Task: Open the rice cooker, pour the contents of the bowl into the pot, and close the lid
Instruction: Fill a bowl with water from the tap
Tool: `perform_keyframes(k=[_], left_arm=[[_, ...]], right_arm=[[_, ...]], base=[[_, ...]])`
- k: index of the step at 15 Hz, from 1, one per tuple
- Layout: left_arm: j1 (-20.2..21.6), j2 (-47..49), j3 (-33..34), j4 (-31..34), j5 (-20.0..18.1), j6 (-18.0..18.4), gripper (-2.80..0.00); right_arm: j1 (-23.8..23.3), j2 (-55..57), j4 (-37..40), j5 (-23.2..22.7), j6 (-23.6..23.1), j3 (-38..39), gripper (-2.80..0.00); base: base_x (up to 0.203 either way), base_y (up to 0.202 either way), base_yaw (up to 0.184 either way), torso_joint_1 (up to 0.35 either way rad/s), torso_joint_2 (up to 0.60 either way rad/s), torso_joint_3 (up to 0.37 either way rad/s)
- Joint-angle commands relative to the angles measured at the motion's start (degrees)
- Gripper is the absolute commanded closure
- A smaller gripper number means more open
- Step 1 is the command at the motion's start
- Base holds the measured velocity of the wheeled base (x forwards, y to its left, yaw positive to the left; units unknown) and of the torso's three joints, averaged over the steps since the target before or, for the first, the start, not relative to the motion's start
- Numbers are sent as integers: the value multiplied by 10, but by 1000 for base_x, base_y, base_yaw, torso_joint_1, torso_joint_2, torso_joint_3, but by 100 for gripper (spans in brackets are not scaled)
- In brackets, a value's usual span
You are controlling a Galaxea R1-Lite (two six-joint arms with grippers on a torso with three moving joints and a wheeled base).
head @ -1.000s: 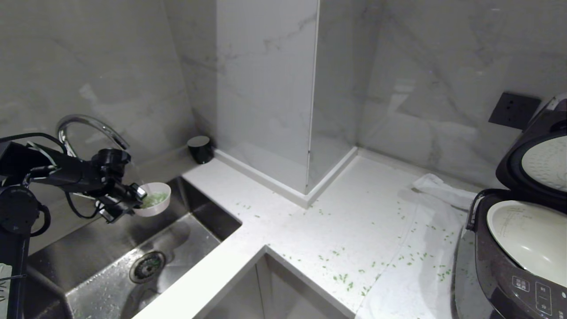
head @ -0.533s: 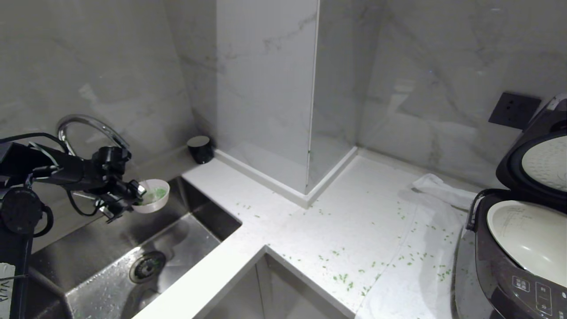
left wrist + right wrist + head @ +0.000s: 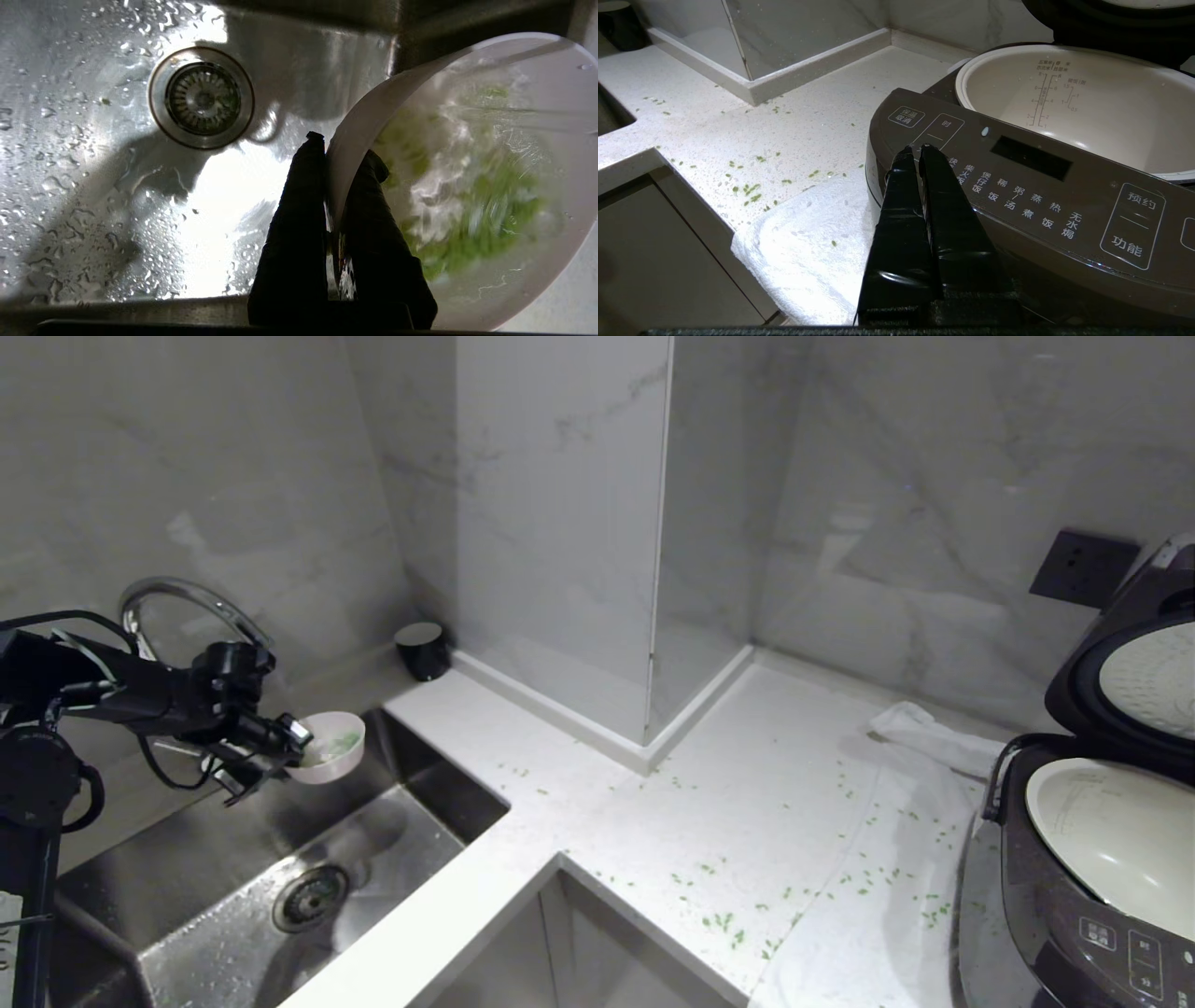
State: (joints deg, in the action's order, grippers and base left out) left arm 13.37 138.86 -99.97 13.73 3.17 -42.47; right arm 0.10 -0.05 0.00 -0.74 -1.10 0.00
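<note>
Over sink (image 3: 187,887): left tool (image 3: 334,154) pinches bowl (image 3: 329,758); contents (image 3: 486,219) blurred.

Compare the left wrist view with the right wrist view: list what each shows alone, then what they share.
Left wrist view only: the left gripper, fingers shut on the rim of the bowl, which holds water and blurred green bits above the wet steel sink with its drain.

Right wrist view only: the right gripper, fingers together and holding nothing, before the control panel of the rice cooker; the empty cream pot; a white cloth.

Both: black gripper fingers in the foreground and green bits; those in the right wrist view lie scattered on the counter.
</note>
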Motion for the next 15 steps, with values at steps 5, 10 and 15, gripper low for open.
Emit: perform_keyframes(k=[5,10,15], left_arm=[[-1,-7,33,9,1,4,0],[-49,-55,116,9,-28,13,0],[-131,-90,141,9,-29,6,0]], right_arm=[[0,0,0,0,0,0,0],[0,0,0,0,0,0,0],[0,0,0,0,0,0,0]], base=[[0,0,0,0,0,0],[0,0,0,0,0,0],[0,0,0,0,0,0]])
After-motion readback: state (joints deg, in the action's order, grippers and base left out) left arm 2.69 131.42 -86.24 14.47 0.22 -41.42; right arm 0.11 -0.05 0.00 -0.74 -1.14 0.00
